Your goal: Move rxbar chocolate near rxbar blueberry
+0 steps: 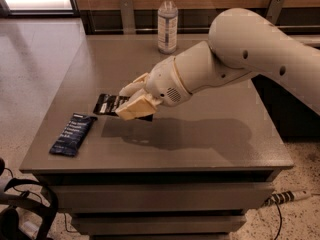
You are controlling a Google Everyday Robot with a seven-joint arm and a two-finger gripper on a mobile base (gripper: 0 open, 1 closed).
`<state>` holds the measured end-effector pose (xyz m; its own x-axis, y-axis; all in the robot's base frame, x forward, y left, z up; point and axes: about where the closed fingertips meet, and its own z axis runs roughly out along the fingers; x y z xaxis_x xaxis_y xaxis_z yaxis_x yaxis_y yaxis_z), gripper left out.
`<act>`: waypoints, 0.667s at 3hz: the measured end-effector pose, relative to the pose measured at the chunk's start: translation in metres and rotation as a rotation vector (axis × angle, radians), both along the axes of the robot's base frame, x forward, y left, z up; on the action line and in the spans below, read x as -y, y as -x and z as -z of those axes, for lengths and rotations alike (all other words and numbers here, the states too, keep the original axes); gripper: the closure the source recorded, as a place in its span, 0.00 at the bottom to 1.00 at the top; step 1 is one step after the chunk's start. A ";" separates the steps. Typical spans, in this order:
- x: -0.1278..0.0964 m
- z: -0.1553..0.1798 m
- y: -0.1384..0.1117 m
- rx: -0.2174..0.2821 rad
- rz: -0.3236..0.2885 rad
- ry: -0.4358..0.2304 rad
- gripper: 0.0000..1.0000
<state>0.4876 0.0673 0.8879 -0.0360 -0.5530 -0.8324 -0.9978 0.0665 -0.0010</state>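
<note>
The rxbar chocolate [107, 104] is a flat black wrapper with white text, at the left middle of the grey table [200, 144]. My gripper [132, 99] is opening around its right end, one cream finger on each side, low over the table. The rxbar blueberry [73, 134] is a dark navy wrapper lying flat near the table's front left corner, a short way down and left of the black bar. The black bar's right part is hidden behind my fingers.
A clear water bottle [167, 21] with a white cap stands at the back middle of the table. My white arm [240, 59] reaches in from the right. A wood-panelled wall runs behind the table. Cables [285, 199] lie on the floor at the lower right.
</note>
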 end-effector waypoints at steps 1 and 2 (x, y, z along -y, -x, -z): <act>-0.002 -0.001 0.001 0.002 -0.004 0.001 0.38; -0.004 -0.002 0.003 0.005 -0.007 0.003 0.15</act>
<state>0.4848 0.0708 0.8901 -0.0281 -0.5554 -0.8311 -0.9982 0.0594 -0.0060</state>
